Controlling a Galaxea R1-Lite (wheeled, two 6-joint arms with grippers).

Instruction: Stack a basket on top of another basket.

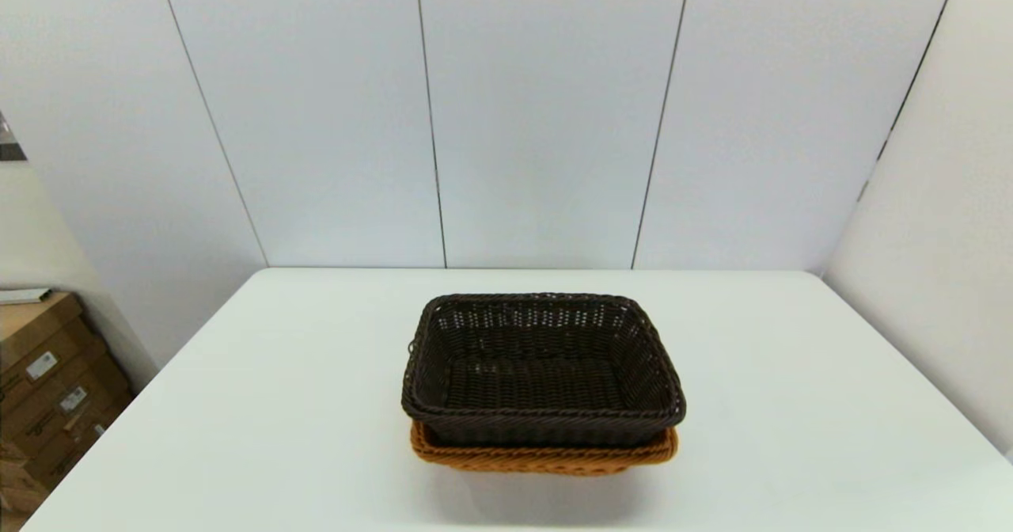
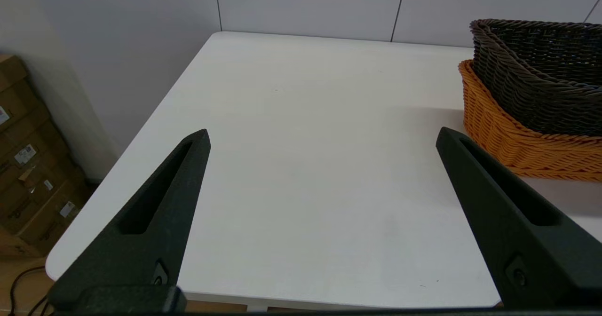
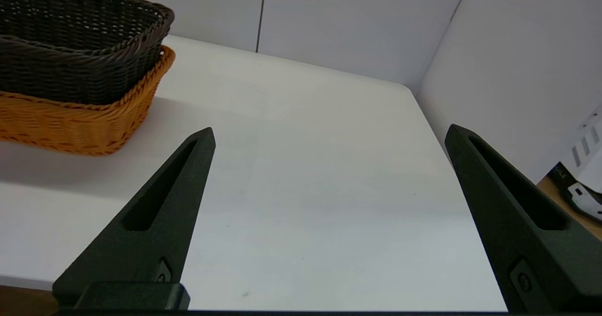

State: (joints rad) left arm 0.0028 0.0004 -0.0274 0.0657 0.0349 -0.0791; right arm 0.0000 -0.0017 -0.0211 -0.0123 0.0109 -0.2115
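Sitting nested inside the orange basket (image 1: 543, 457), dark brown basket (image 1: 542, 370) on top, roughly mid-table and a bit toward the near edge. Counting two baskets total, one of each colour, both upright with the dark rim higher. Showing only a thin strip of orange rim and front wall under the dark one from the head view; rest of it hidden. Getting cut off at the frame edge in both wrist views, so only one end of the stack visible in each. Spread wide and holding nothing, left gripper (image 2: 322, 135) hanging over the near left part of the table (image 1: 301, 405), well apart from the stack; same deal for right gripper (image 3: 329, 132) on the near right side. Neither arm visible from the head camera. Plain white tabletop, pale panelled wall (image 1: 538, 112) behind, cardboard boxes (image 1: 47, 389) stacked off to the left on the floor.
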